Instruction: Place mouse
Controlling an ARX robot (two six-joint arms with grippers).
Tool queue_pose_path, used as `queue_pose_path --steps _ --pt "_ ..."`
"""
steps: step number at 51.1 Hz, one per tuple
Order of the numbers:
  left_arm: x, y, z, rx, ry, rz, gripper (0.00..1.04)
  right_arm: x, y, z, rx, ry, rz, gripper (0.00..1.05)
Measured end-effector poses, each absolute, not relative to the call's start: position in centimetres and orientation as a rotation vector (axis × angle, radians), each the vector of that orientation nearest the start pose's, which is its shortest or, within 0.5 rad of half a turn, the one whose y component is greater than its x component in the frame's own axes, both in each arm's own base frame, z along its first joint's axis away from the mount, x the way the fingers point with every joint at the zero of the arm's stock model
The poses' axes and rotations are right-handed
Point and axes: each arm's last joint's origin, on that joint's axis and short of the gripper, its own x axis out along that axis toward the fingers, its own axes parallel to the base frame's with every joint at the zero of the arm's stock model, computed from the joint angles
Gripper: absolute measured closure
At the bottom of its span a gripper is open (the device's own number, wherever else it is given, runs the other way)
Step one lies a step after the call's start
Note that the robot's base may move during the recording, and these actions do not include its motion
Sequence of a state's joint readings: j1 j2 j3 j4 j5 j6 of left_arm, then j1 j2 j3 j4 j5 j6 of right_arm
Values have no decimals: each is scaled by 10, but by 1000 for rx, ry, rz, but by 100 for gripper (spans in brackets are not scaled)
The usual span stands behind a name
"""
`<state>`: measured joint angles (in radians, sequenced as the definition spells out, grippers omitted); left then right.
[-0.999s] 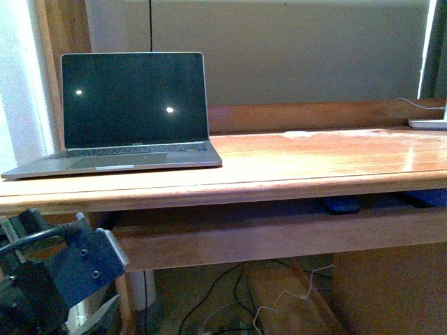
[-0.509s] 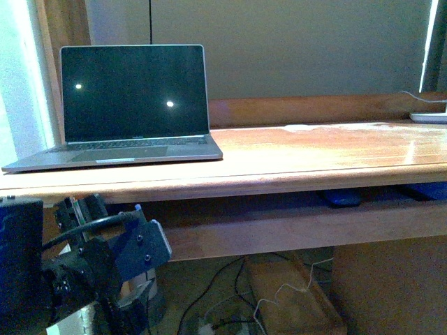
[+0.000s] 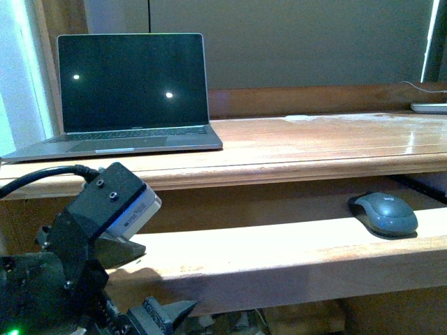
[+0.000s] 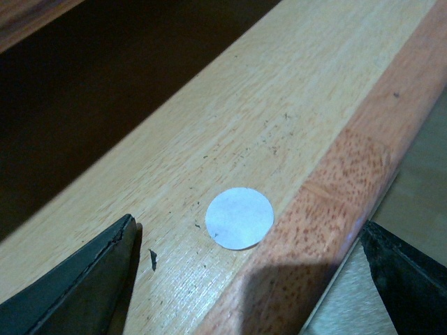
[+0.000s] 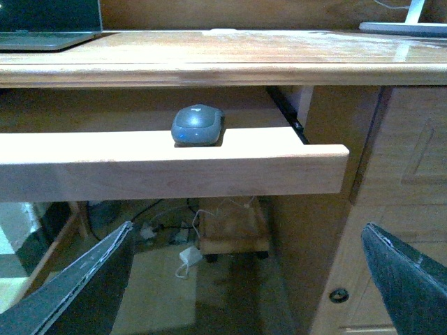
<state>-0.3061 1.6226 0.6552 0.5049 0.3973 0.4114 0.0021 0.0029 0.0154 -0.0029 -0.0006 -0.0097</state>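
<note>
The dark grey mouse (image 3: 384, 213) lies on the right end of the pulled-out light wood tray (image 3: 265, 258) under the desk top; it also shows in the right wrist view (image 5: 198, 125), on the tray (image 5: 174, 167). My left gripper (image 3: 143, 283) is open and empty at the tray's left front edge. In the left wrist view the left gripper (image 4: 244, 293) straddles the tray's front rim (image 4: 335, 181), beside a round white sticker (image 4: 239, 218). My right gripper (image 5: 244, 293) is open and empty, low in front of the tray and well back from the mouse. It is out of the front view.
An open laptop (image 3: 133, 91) with a dark screen stands on the desk top (image 3: 314, 146) at the left. A white flat object (image 3: 429, 107) lies at the far right. A cabinet front (image 5: 405, 174) is right of the tray. Cables and a wooden box (image 5: 230, 230) lie on the floor.
The tray has come out from under the desk, and the mouse on it now shows. My left arm has risen and moved right along the tray's front edge.
</note>
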Motion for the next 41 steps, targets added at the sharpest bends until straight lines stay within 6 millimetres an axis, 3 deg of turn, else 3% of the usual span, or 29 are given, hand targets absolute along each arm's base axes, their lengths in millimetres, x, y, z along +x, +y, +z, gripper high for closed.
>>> queue_pose_path --steps 14,21,25,32,35,38,41 --pt "237 -103 181 87 329 -729 8 97 0 168 -10 -10 3 7" --pt "223 -96 210 -38 251 -600 8 97 0 168 -10 -10 2 7" --pt "221 -96 213 -68 233 -573 9 97 0 168 -10 -10 3 7" --pt "207 -78 198 -23 33 -101 33 97 0 168 -10 -10 1 7" --pt "199 -65 196 -21 13 -20 44 97 0 168 -10 -9 0 7" --pt "191 -55 193 -20 5 -3 56 99 0 168 66 106 -59 7" --pt "183 -47 189 -16 7 -12 68 109 1 180 107 155 -70 7"
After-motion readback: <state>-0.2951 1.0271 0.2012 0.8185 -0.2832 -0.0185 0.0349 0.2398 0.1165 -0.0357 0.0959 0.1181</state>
